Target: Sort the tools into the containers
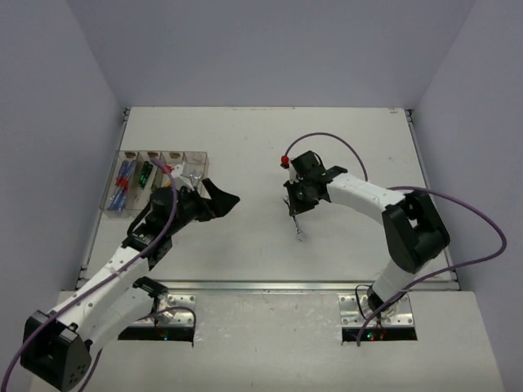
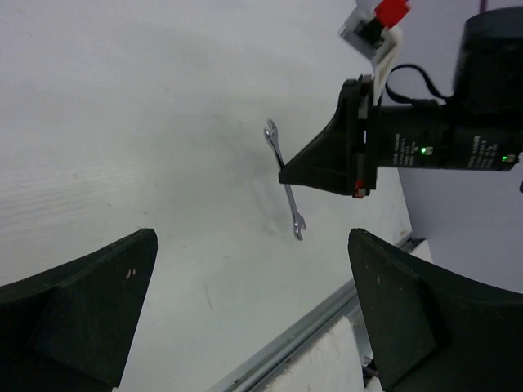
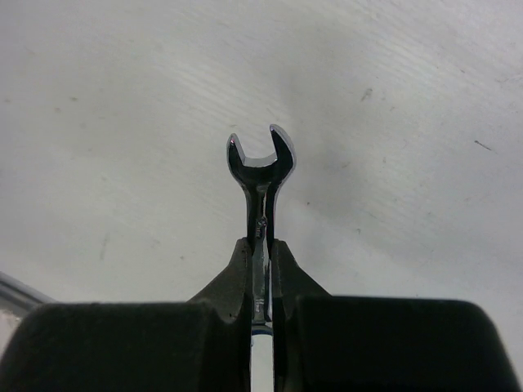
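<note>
My right gripper (image 1: 295,204) is shut on a silver open-end wrench (image 1: 299,229) and holds it above the table's middle, the lower end hanging down. In the right wrist view the wrench (image 3: 260,163) sticks out past the shut fingertips (image 3: 237,265). The left wrist view shows the same wrench (image 2: 292,208) gripped by the right gripper (image 2: 286,175). My left gripper (image 1: 219,201) is open and empty, just right of the containers (image 1: 131,155), its jaws wide apart (image 2: 253,310). The clear bins hold blue and red tools (image 1: 122,181) and a green and black screwdriver (image 1: 144,174).
The left arm lies over the right-hand bins and hides part of them. A metal rail (image 1: 270,286) runs along the table's near edge. Grey walls stand at the left, back and right.
</note>
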`<state>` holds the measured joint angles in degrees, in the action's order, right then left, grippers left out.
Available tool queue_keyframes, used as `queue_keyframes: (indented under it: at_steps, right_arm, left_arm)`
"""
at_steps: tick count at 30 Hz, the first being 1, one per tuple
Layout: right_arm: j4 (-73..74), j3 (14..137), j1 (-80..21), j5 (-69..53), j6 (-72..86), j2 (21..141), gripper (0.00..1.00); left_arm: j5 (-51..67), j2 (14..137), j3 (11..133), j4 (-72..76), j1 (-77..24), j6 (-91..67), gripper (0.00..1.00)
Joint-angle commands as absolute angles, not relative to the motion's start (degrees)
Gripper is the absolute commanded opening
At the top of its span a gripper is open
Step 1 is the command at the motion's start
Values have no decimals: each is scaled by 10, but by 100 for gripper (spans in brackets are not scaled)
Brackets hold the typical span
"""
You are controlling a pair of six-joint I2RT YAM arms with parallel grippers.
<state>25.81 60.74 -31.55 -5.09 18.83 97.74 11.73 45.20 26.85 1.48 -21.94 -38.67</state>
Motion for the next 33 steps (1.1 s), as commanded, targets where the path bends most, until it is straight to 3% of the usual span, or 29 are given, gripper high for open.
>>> queue_keyframes:
  at_steps: [1,8,18,25,29,33]
  right_arm:
    - [194,583,-326,-87,200,890,0]
    - [156,547,-352,-133,193,825,0]
    - [133,542,-404,-143,202,786,0]
    - [131,568,-406,-139,210,808,0]
    - [128,577,-408,-149,216,812,0]
    - [119,579,-410,-156,220,807,0]
  left_arm:
    - [78,560,277,197,-298,-465,100]
    - [77,703,284,350,-347,-510,100]
    - [63,751,296,393,-363,-523,83]
    - [78,771,294,416,-379,-537,46]
    - [79,778,297,420,-386,-536,33]
    - [94,792,311,435,-386,-527,8]
